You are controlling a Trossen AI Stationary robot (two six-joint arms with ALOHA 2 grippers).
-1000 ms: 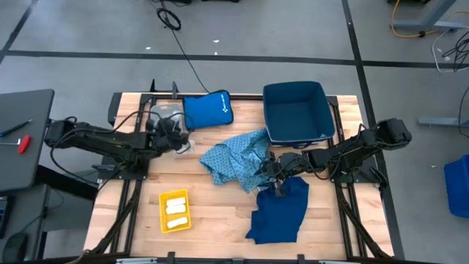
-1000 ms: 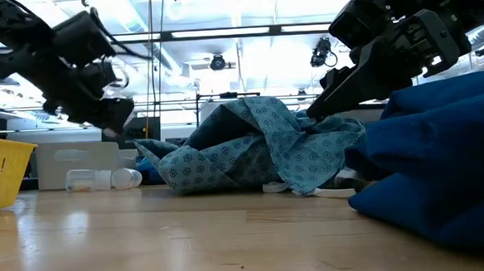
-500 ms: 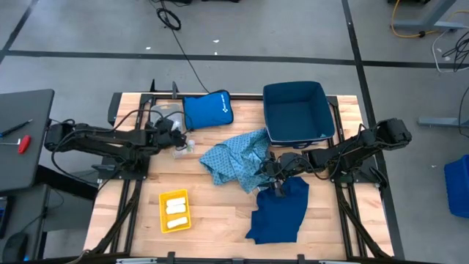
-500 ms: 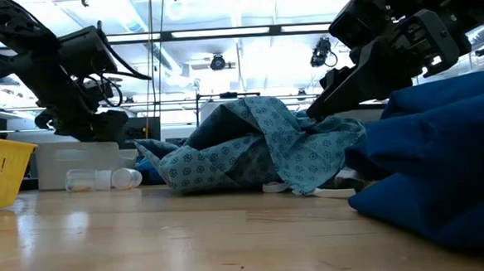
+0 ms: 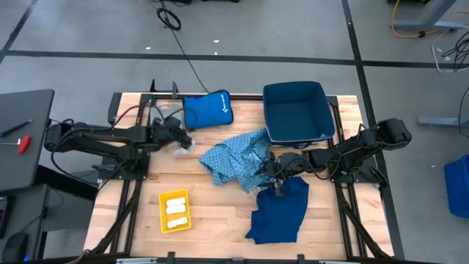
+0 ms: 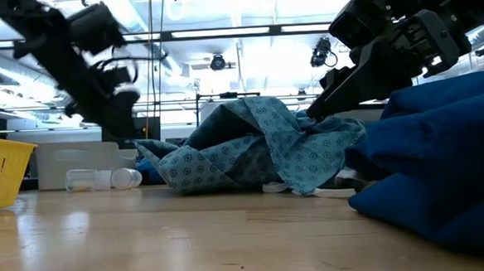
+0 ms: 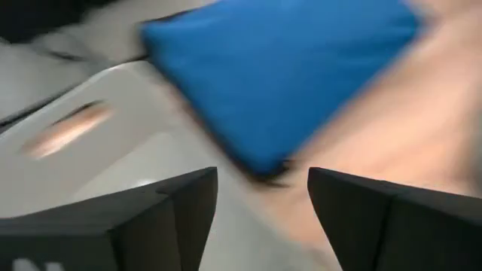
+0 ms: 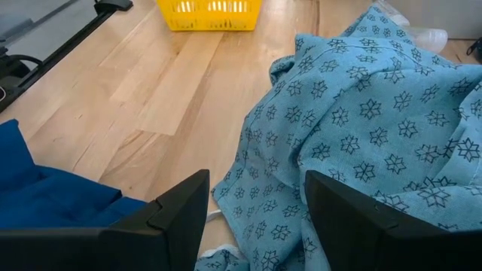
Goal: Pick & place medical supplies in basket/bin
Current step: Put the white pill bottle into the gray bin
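Observation:
My left gripper (image 5: pixel 182 136) is open and hovers above the table, beside the near left corner of the royal-blue pouch (image 5: pixel 209 110); its wrist view is blurred. Two small clear vials (image 5: pixel 184 149) lie on the table just nearward of it, also seen low (image 6: pixel 103 179). My right gripper (image 5: pixel 270 171) is open, low over the near right edge of the light-blue patterned garment (image 5: pixel 234 160), which lies crumpled mid-table. The navy garment (image 5: pixel 280 211) lies bunched nearer the front. White rolls (image 5: pixel 175 207) lie in the yellow basket (image 5: pixel 163 220).
A dark blue bin (image 5: pixel 297 111) stands at the far right of the table. A pale translucent container (image 5: pixel 165 114) sits left of the pouch, close behind my left gripper. Bare wood shows at the front between the basket and the navy garment.
My left gripper has swung a little toward the table's right and the pouch, tipping as it went; it is blurred with motion. The vials have stayed where they lay. My right arm has kept still.

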